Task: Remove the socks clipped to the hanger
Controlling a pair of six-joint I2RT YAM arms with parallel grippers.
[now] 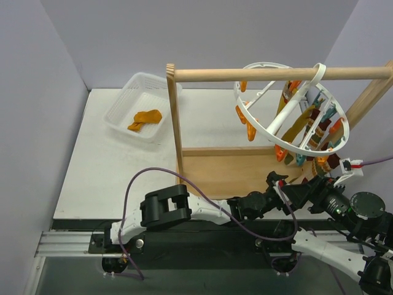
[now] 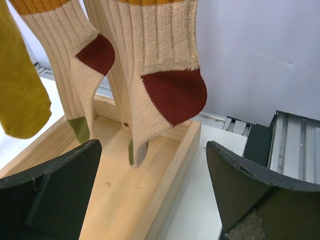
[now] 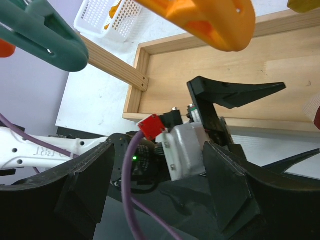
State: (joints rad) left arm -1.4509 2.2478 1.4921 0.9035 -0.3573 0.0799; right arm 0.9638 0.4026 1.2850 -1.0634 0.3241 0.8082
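Note:
The white ring hanger (image 1: pixel 260 126) hangs tilted from the wooden rod, with socks (image 1: pixel 299 126) clipped under its right side. In the left wrist view, two striped socks (image 2: pixel 160 75) with dark red heels and a mustard sock (image 2: pixel 20 100) hang just ahead of the fingers. My left gripper (image 2: pixel 152 190) is open wide below them, with nothing between its jaws. It reaches in from the left (image 1: pixel 275 180). My right gripper (image 3: pixel 157 185) is open and empty, just beneath an orange clip (image 3: pixel 210 20) and a teal clip (image 3: pixel 45 40). It sits above the left one (image 1: pixel 314 179).
The wooden rack (image 1: pixel 245 75) stands on a shallow wooden base tray (image 1: pixel 227 169) right under the socks. A white mesh basket (image 1: pixel 123 114) at the back left holds one orange sock (image 1: pixel 145 118). The left arm's wrist and purple cable (image 3: pixel 130 165) lie close before my right gripper.

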